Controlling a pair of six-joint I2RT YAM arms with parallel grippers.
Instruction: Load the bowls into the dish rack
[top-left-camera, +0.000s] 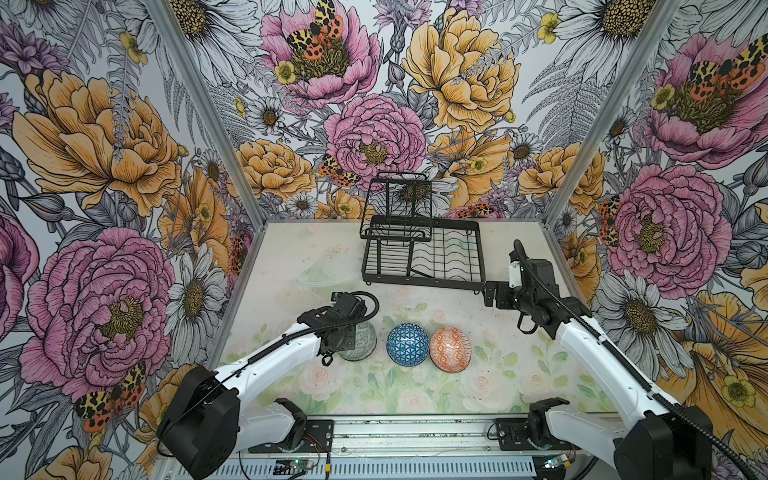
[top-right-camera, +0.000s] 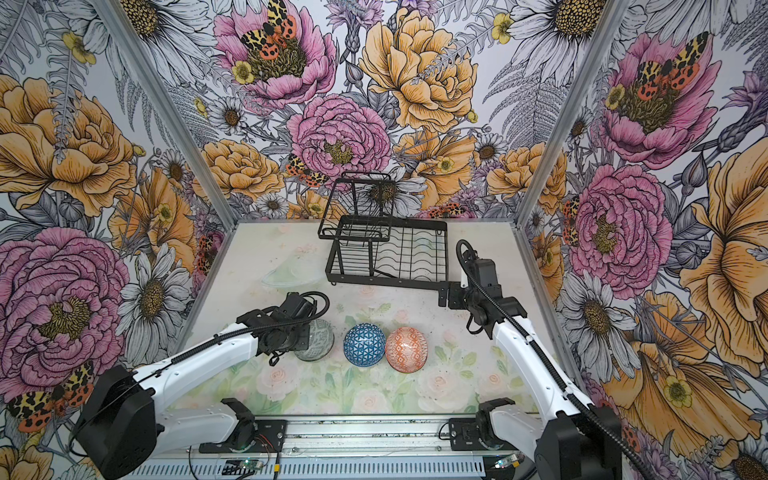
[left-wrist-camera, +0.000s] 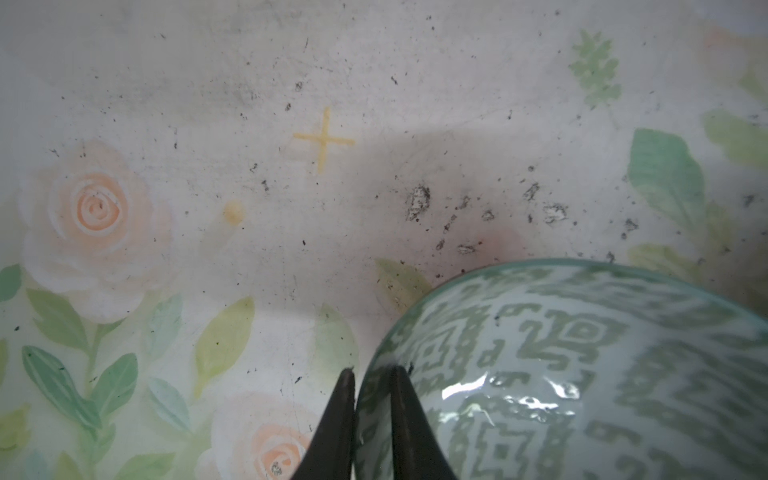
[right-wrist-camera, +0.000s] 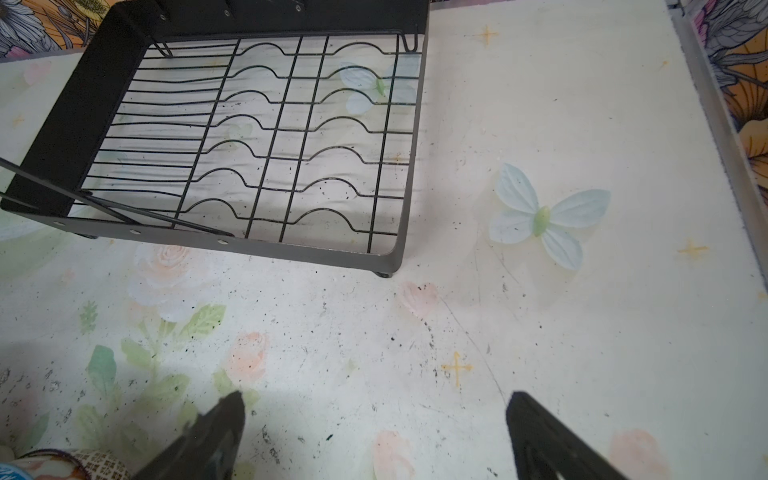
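On the tabletop (top-right-camera: 374, 395) three bowls lie in a row: the grey-green bowl (top-right-camera: 323, 347), the blue lattice bowl (top-right-camera: 364, 345) and, close against it, the orange-white bowl (top-right-camera: 406, 350). The left gripper (top-right-camera: 306, 340) is at the grey-green bowl, its fingers hidden under the wrist. The right gripper (top-right-camera: 444, 295) is just beside the near right corner of the dish rack (top-right-camera: 390, 284), which stands at the back.

grey-green key-pattern bowl (top-left-camera: 366, 340) | blue lattice bowl (top-left-camera: 408, 345) | orange-white diamond bowl (top-left-camera: 450, 349) | black dish rack (top-left-camera: 424, 283) | pastel floral table (top-left-camera: 519, 374)
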